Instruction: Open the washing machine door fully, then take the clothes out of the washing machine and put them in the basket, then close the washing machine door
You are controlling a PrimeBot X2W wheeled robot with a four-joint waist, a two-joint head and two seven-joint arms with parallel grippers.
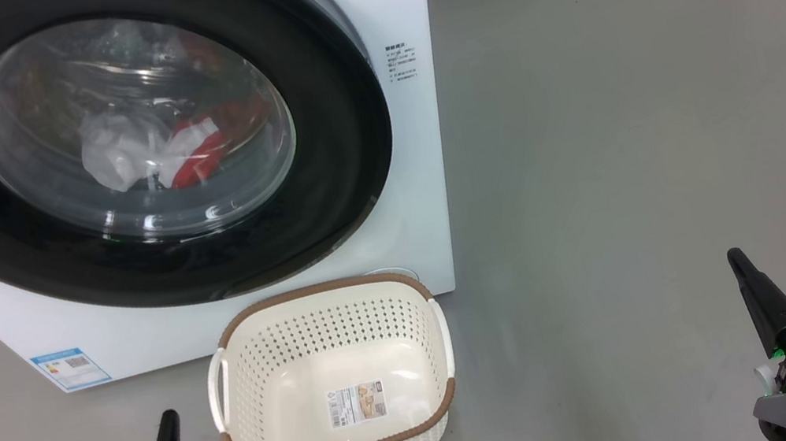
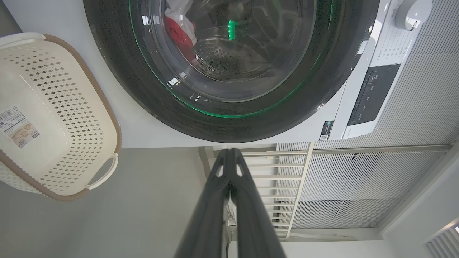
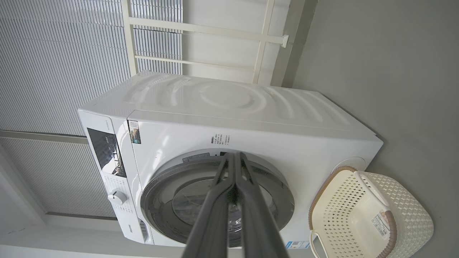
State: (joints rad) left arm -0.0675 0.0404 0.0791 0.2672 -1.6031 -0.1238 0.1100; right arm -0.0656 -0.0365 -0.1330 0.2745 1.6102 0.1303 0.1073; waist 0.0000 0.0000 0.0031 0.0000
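The white washing machine stands at the upper left, its round black-rimmed door standing slightly ajar from the front. Through the glass I see the clothes, a white piece and a red piece, lying in the drum. The cream perforated basket with a brown rim sits empty on the floor just in front of the machine. My left gripper is shut at the lower left, beside the basket. My right gripper is shut at the lower right, well away from the machine. The door and basket also appear in the left wrist view.
Grey floor spreads wide to the right of the machine. A blue label sits on the machine's lower left front. Behind the machine are white slatted panels and a white railing.
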